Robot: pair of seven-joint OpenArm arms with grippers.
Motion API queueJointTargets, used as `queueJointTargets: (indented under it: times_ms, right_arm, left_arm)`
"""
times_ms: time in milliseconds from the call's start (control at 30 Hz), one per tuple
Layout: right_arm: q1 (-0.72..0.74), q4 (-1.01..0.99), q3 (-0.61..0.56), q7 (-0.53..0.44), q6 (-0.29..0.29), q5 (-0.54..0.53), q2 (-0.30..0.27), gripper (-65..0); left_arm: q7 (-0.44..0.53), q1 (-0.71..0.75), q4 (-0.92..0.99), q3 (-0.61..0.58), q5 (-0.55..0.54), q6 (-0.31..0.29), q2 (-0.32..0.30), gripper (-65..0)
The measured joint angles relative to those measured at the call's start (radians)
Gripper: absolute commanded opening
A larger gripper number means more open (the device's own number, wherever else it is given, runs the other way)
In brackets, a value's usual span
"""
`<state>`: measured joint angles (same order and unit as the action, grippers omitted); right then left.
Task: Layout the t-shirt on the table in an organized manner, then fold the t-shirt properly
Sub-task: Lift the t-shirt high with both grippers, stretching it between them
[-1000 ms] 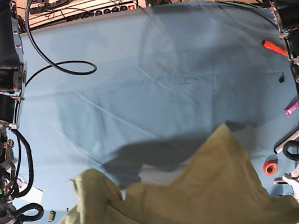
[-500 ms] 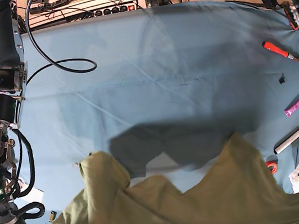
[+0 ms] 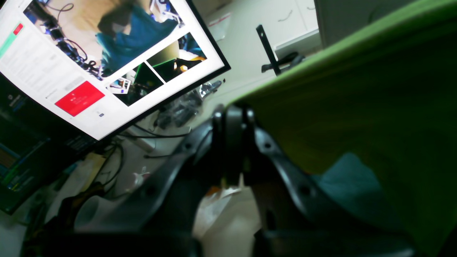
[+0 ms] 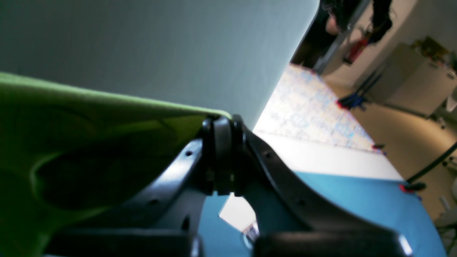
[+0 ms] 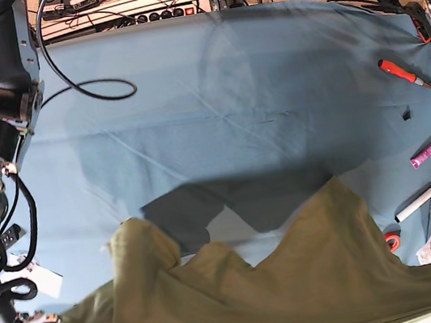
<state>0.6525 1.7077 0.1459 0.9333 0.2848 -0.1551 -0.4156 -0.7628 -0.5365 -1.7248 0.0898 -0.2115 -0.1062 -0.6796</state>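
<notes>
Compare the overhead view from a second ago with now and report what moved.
The arms have spread apart toward the side edges, pulling the t-shirt wider across the near edge of the table. That uncovered a black marker and more of the pink pen. The left gripper and right gripper stay shut on the shirt's edge. The red tool and black cable stayed put.

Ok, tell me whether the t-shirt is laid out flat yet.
Not yet. The t-shirt hangs stretched between the shut right gripper and left gripper, its far edge rumpled, over the table.
</notes>
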Motion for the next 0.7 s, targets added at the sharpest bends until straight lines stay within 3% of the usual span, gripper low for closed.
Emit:
queueJointTargets:
  times_ms: [167, 400, 700]
  right_arm:
    - [-0.079, 0.104, 0.003, 0.01, -0.006, 0.009, -0.002, -65.0]
    - [-0.201, 0.265, 0.014, 0.003, 0.0, 0.033, -0.002, -65.0]
    - [-0.383, 0.487, 0.209, -0.023, 0.013, -0.014, 0.028, -65.0]
  left_arm:
    - [-0.023, 0.14, -0.109, 0.036, 0.052, 0.021, -0.011, -65.0]
    - [-0.008, 0.376, -0.301, 0.274, 0.045, 0.039, -0.016, -65.0]
    - [0.01, 0.656, -0.459, 0.495, -0.001, 0.017, -0.016, -65.0]
